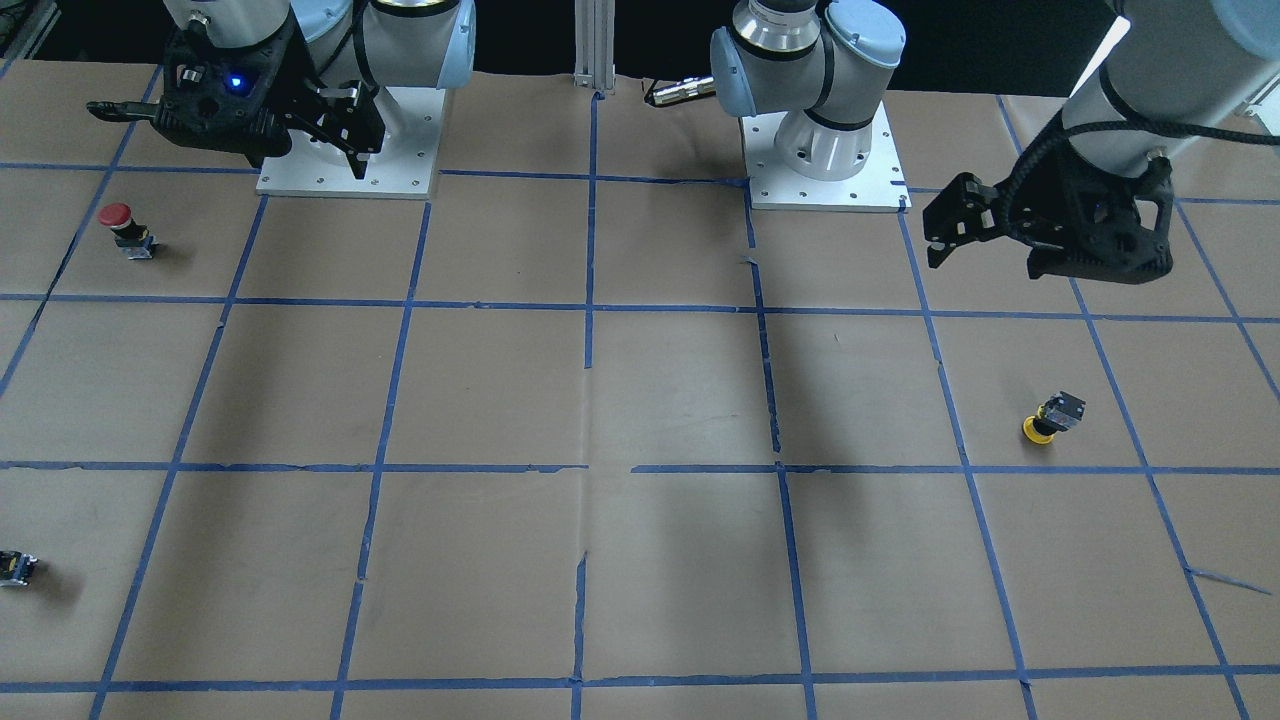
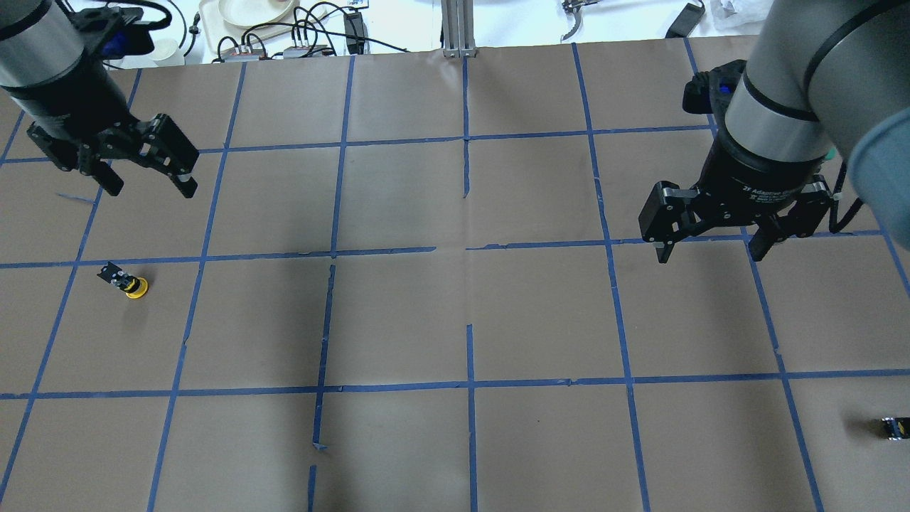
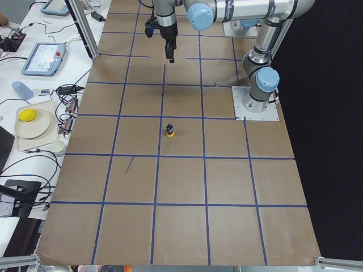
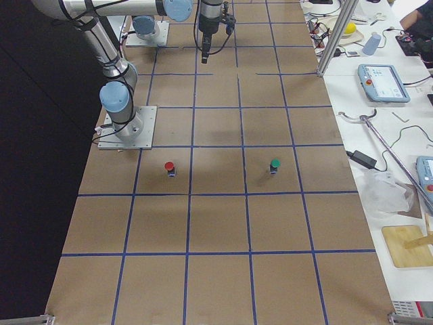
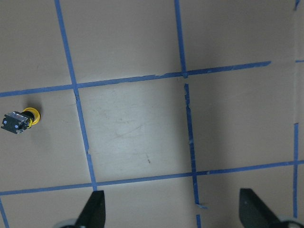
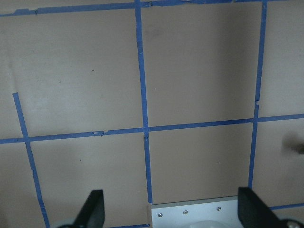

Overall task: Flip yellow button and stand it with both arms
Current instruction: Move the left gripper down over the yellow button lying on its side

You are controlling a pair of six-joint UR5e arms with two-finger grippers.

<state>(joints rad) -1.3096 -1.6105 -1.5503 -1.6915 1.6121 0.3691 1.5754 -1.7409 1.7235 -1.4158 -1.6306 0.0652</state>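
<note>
My left gripper (image 2: 149, 181) hangs above the table, fingers spread wide, holding nothing. The yellow button (image 2: 128, 283) rests cap-down on the brown paper (image 2: 398, 320) near it, one taped square to its left, touching neither finger. My right gripper (image 2: 711, 250) hovers well apart, likewise spread and empty.
</note>
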